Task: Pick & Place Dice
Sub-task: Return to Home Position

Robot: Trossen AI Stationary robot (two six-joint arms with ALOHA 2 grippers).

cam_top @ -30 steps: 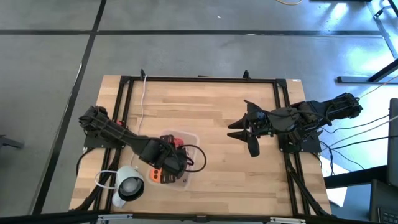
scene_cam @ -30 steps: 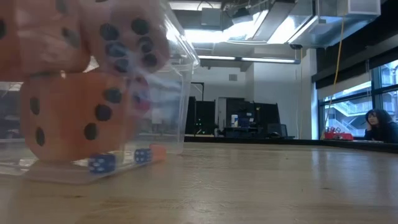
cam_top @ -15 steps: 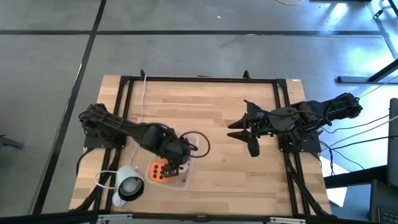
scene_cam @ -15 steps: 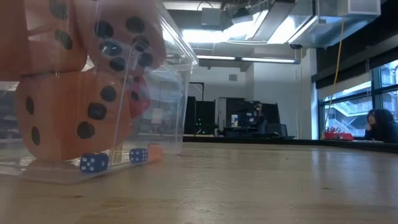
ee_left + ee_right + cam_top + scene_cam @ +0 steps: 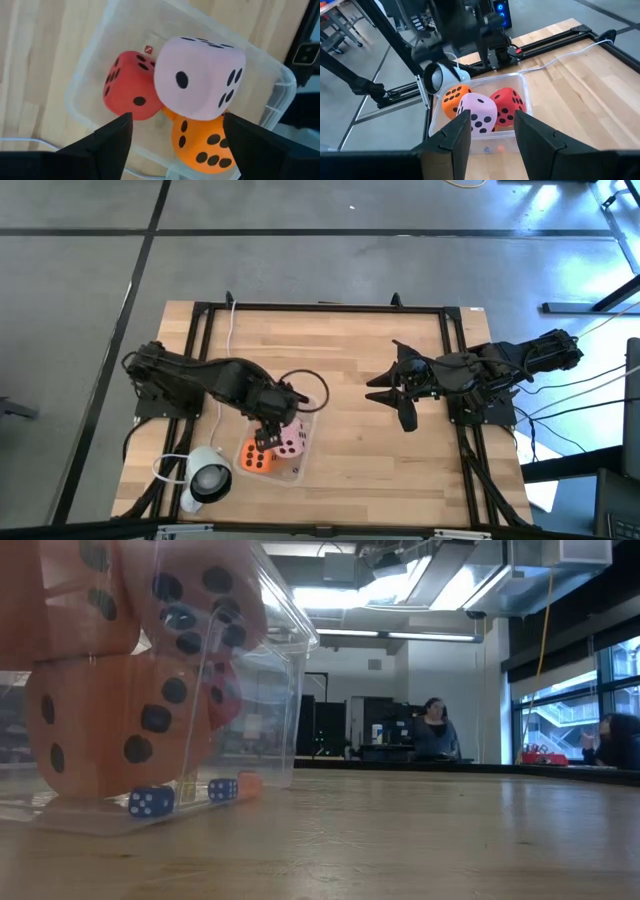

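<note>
A clear plastic tub (image 5: pixel 300 465) stands near the table's front left and holds the dice. In the left wrist view the pale pink die (image 5: pixel 200 75) lies on top, resting on a red die (image 5: pixel 127 85) and an orange die (image 5: pixel 205 145). The high view shows the orange die (image 5: pixel 255 458) beside the pink die (image 5: pixel 290 442). My left gripper (image 5: pixel 177 120) hangs open above the tub (image 5: pixel 90 65), pointing steeply down, with nothing between its fingers. My right gripper (image 5: pixel 385 395) waits open over the table's right half, clear of everything.
A white round device (image 5: pixel 205 478) with a dark lens sits left of the tub at the front edge. Two tiny blue dice (image 5: pixel 150 802) lie on the tub's floor. Black rails (image 5: pixel 320 307) frame the table. Bare wood (image 5: pixel 360 465) lies right of the tub. People stand in the room beyond.
My left gripper has risen from the tub and drawn back toward the table's far edge, staying open. It covers less of the tub, so the pink die now shows lying on top of the others. The dice in the tub settled slightly.
</note>
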